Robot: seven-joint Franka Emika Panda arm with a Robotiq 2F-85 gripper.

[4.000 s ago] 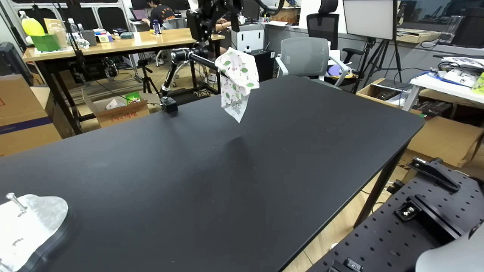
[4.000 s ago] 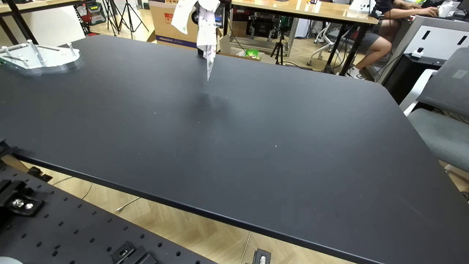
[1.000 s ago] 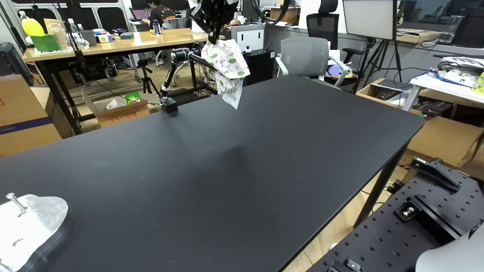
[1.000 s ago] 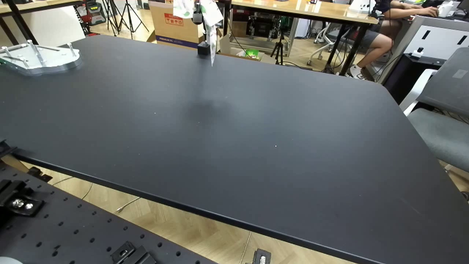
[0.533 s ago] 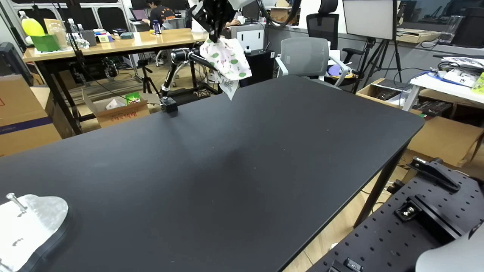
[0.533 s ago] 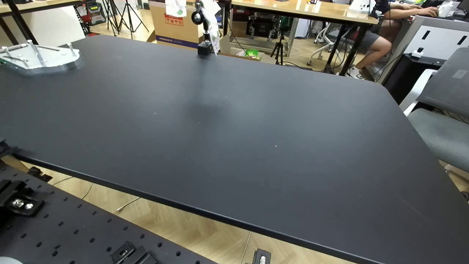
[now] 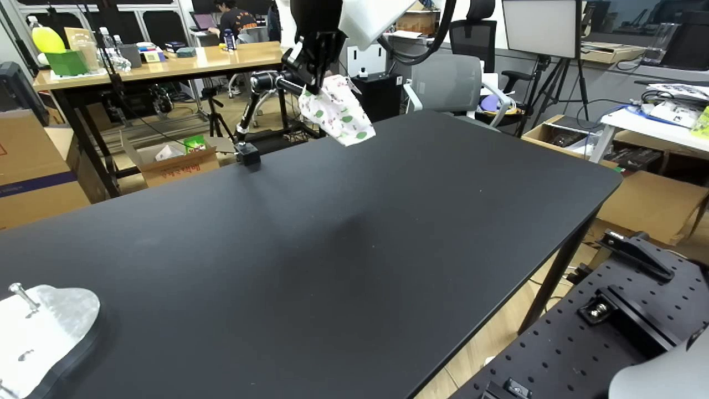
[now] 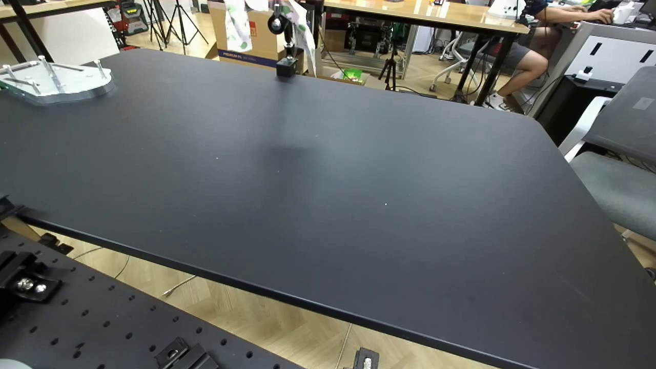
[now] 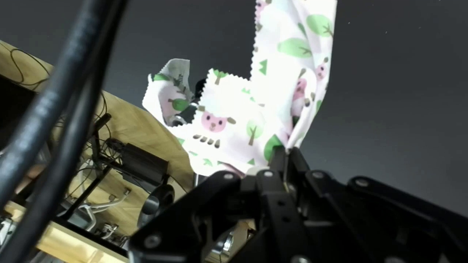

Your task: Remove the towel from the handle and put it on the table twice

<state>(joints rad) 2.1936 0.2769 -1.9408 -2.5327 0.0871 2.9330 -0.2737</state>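
Note:
My gripper [image 9: 286,150] is shut on the towel [image 9: 234,128], a white cloth with green trees and pink animals. Its fingertips pinch a gathered fold, and the cloth spreads out ahead and to the left in the wrist view. In an exterior view the towel [image 7: 340,113] slants down to the right from the gripper [image 7: 314,90], above the far table edge. The handle [image 7: 289,86] is a dark bar on a jointed stand, passing behind the gripper and cloth. Whether the towel still touches it is hidden. The black table [image 7: 310,266] lies below.
The handle's stand [image 8: 286,66] is fixed at the far table edge. A white plate with metal pegs [image 7: 50,321] rests on the table. A grey chair [image 7: 447,83] stands beyond the edge. Thick black cables [image 9: 62,102] cross the wrist view.
In an exterior view the gripper has come down beside the handle, and the arm's white link has entered. The towel hung downward before; now it slants to the right, its long lower corner gone from sight.

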